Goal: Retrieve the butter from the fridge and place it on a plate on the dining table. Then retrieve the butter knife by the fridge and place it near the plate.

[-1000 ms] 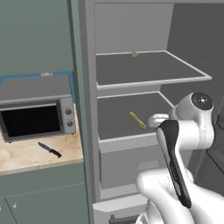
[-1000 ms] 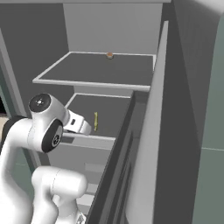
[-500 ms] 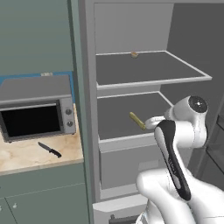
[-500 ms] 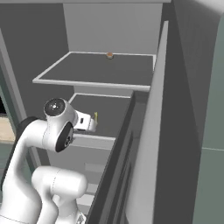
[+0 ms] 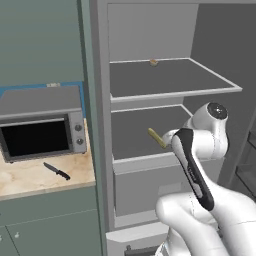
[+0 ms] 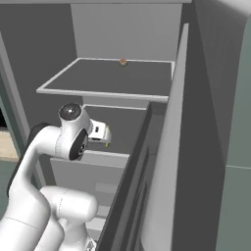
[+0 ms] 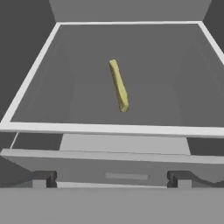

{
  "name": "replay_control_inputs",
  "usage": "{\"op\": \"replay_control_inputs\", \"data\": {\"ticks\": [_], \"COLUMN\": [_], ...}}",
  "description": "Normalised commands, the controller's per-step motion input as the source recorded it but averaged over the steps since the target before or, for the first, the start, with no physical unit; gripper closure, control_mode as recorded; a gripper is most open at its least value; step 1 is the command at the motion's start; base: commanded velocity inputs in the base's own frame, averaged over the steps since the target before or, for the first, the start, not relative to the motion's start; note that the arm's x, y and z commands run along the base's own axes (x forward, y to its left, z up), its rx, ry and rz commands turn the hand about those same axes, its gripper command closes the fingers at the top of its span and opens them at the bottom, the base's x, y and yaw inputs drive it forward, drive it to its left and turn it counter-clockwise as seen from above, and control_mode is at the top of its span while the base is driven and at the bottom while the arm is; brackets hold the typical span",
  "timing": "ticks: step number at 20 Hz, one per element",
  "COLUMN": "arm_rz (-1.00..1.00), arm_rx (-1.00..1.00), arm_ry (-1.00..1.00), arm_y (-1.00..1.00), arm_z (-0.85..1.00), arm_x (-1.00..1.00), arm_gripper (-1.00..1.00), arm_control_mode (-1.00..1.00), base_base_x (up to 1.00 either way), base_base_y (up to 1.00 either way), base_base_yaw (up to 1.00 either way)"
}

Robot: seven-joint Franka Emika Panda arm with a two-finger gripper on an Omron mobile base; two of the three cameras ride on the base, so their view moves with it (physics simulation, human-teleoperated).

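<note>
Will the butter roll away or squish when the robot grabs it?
The butter probably won't roll: it lies flat on the fridge shelf, long and blocky. It looks thin, so it is likely light and might bend or dent. The open gripper should squeeze gently.

Arm reaching further into the fridge (image 5: 150, 125), hand seemingly nearer the butter (image 5: 156, 138)

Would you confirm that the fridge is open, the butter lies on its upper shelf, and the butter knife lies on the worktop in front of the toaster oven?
Not quite: the butter lies on the lower shelf, as the left base view shows; the upper shelf holds only a small round item. The fridge is open, and the butter knife lies on the worktop in front of the toaster oven.
</note>
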Motion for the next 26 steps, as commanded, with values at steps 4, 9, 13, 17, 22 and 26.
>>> {"op": "replay_control_inputs", "data": {"ticks": [4, 9, 13, 17, 22, 26], "arm_rz": [-0.04, -0.06, -0.03, 0.0, 0.0, 0.0], "arm_rx": [-0.02, -0.01, 0.0, 0.0, -0.01, -0.02], "arm_ry": [0.0, 0.06, 0.07, 0.05, 0.06, 0.04], "arm_y": [0.0, 0.0, 0.0, 0.0, 0.0, 0.0], "arm_z": [-0.19, -0.16, -0.06, -0.14, -0.37, -0.32], "arm_x": [0.35, 0.44, 0.34, 0.32, 0.41, 0.42], "arm_gripper": [-1.0, -1.0, -1.0, -1.0, -1.0, -1.0], "arm_control_mode": [-1.0, -1.0, -1.0, -1.0, -1.0, -1.0], "base_base_x": [0.0, 0.0, 0.0, 0.0, 0.0, 0.0], "base_base_y": [0.0, 0.0, 0.0, 0.0, 0.0, 0.0], "base_base_yaw": [0.0, 0.0, 0.0, 0.0, 0.0, 0.0]}}
